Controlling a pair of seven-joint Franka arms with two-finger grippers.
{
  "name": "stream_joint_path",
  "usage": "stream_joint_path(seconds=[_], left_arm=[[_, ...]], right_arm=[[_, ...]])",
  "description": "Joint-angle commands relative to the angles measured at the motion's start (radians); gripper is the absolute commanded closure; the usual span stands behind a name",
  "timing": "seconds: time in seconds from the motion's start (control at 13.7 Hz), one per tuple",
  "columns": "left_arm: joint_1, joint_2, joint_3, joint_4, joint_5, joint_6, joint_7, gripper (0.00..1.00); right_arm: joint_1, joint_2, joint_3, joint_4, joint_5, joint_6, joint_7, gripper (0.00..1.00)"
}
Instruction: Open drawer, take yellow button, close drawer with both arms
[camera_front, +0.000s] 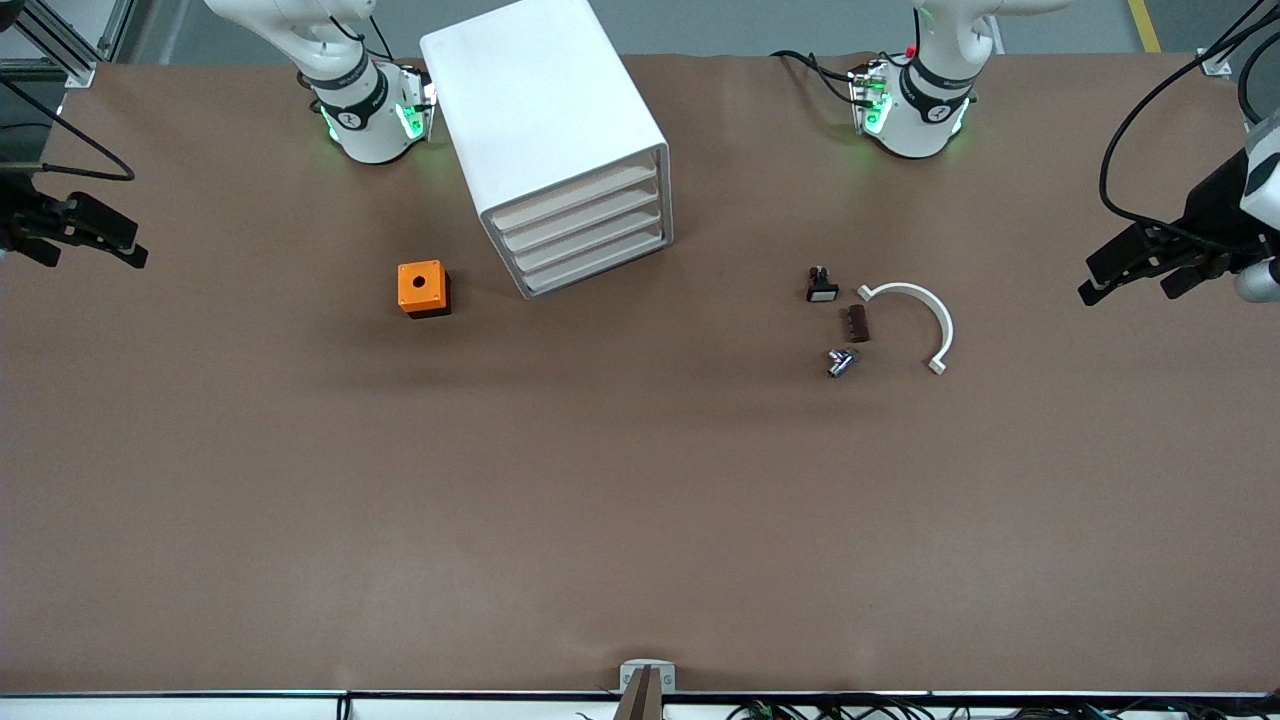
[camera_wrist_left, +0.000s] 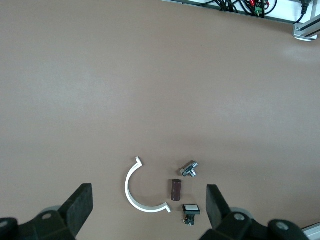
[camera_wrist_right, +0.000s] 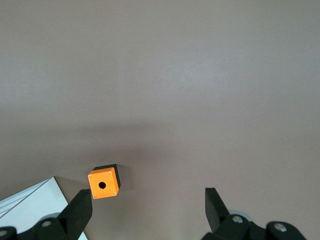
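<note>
- Front view alone shows the cabinet (camera_front: 560, 140) whole, all four drawers (camera_front: 585, 232) shut; button seen
- Left pincer (camera_wrist_left: 147, 212) wide above small parts (camera_wrist_left: 189, 169)
- Right pincer (camera_wrist_right: 147, 212) wide over orange cube (camera_wrist_right: 104, 183)

Four white drawers (camera_front: 585, 232) with beige fronts, all shut, stacked in white cabinet (camera_front: 545, 120) on worktop, between both open tools, well apart from each. Button visible.

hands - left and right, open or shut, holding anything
Left hand: open, holding nothing, up over the left arm's end of the table.
Right hand: open, holding nothing, up over the right arm's end.
</note>
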Motion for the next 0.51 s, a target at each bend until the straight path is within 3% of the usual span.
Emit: stream_joint_path(seconds=[0.0, 0.44], left_arm=[[-0.004, 0.001, 0.001, 0.019, 0.024, -0.021, 0.013, 0.0], [0.005, 0.007, 0.011, 0.016, 0.021, -0.021, 0.006, 0.0]], right_arm=[[0.001, -0.029, 0.001, -0.027, -0.009, 0.004, -0.011, 0.0], [0.0, -0.031, -0.001, -0.027, -0.009, 0.002, -0.011, 0.0]])
